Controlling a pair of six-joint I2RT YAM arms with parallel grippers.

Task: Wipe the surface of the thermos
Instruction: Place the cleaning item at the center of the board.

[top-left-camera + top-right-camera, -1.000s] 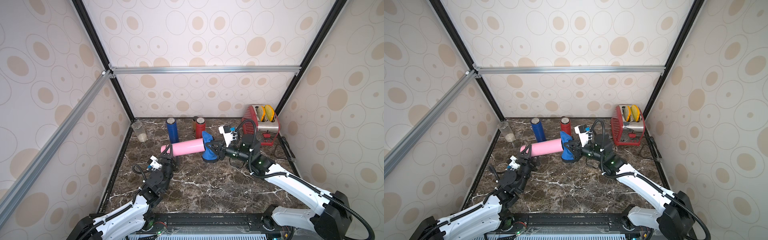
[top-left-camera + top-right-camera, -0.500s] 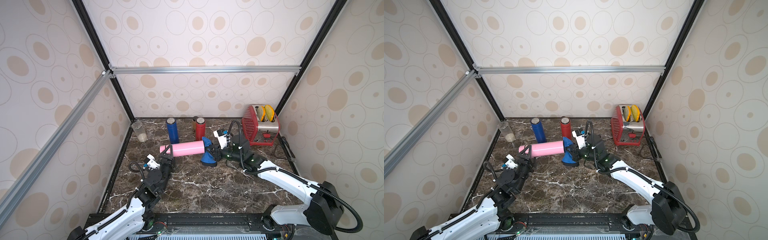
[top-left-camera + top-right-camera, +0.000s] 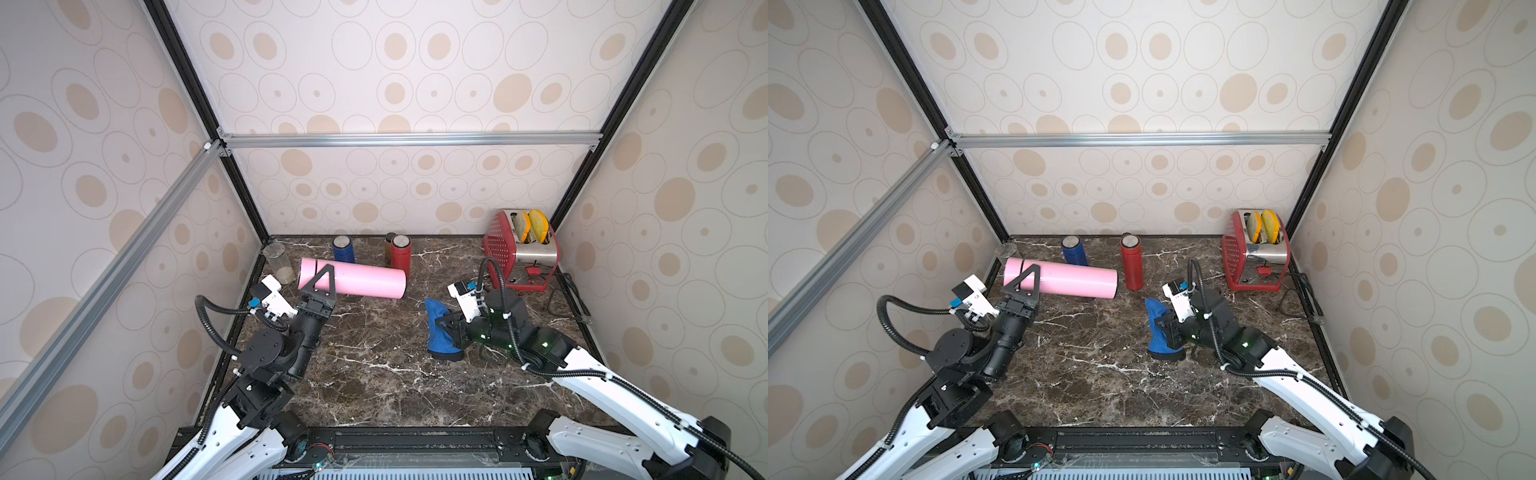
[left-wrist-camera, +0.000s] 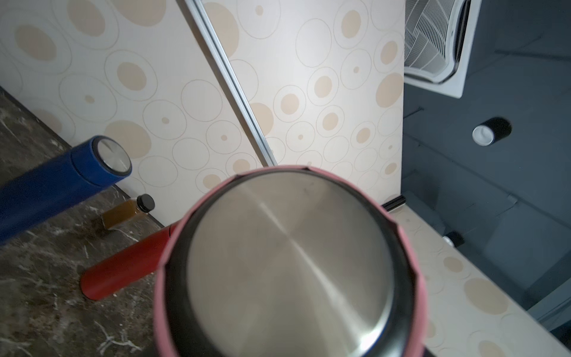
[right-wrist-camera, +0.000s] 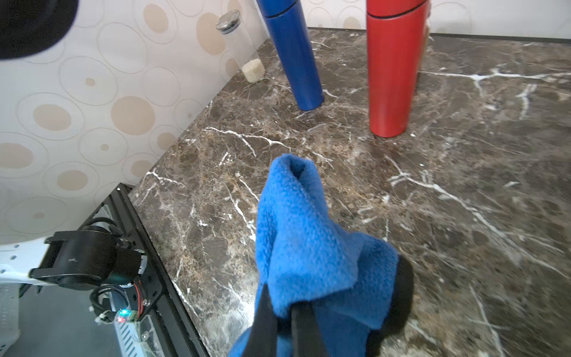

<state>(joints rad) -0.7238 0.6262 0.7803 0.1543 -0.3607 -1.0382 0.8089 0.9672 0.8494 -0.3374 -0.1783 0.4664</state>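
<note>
The pink thermos (image 3: 365,282) lies on its side with its long axis running across the scene. The left pincer (image 3: 326,274) is clamped round the barrel near its left end. From both top views it looks to be held clear of the table (image 3: 374,386) rather than resting on it, though I can't be sure of the gap. The lower middle of the left wrist view is filled by one steel end of it.

The right pincer (image 3: 442,328) is closed tight on a blue cloth (image 3: 436,336), which bunches up ahead of the fingers (image 5: 265,312) in the right wrist view. The cloth's lower edge hangs down close to the table.

The coming move turns on one relation. The thermos lies to the left of the right pincer and farther back, and its free end points toward that arm. The cloth is near that free end but not touching it. The right arm is the nearer one to the bare length of barrel (the left arm's job is just to hold). I judge that the wiping stroke should run along the barrel from the free end toward the left pincer.

A blue bottle (image 3: 343,249) and a red bottle (image 3: 401,253) stand just behind the thermos, the red one close to its free end, so a reach too far back could knock them.
</note>
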